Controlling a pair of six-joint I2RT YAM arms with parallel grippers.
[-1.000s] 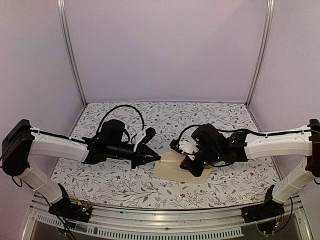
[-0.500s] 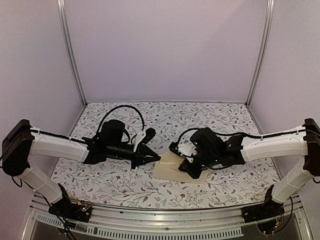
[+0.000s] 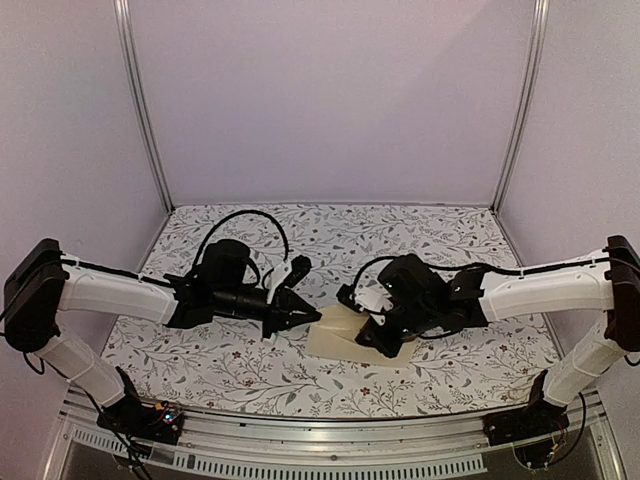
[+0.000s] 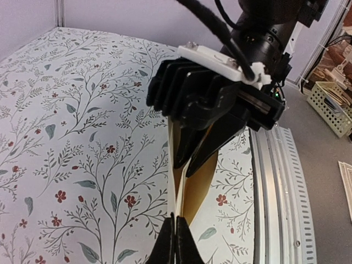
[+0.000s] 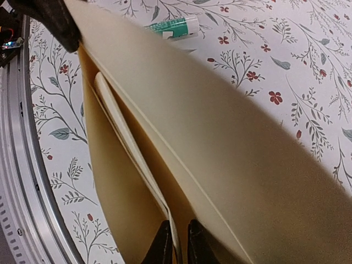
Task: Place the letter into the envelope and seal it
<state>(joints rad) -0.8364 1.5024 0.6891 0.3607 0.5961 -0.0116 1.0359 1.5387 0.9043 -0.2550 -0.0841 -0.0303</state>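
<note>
Cream paper links both arms: the envelope (image 3: 335, 338) is propped open above the desk (image 3: 250, 372), with the letter (image 5: 132, 140) partly down inside it. We judge the sheet could buckle or slip out if the pocket collapses. Our left gripper (image 4: 174, 243) is clamped on the envelope's edge. The right gripper (image 5: 177, 242) is just starting to open around the letter's edge.

envelope (image 5: 231, 143): gaping open | letter (image 5: 127, 137): inside | right claw (image 5: 177, 242): tips flanking letter's edge | glue stick (image 5: 170, 25): lying beyond envelope
</note>
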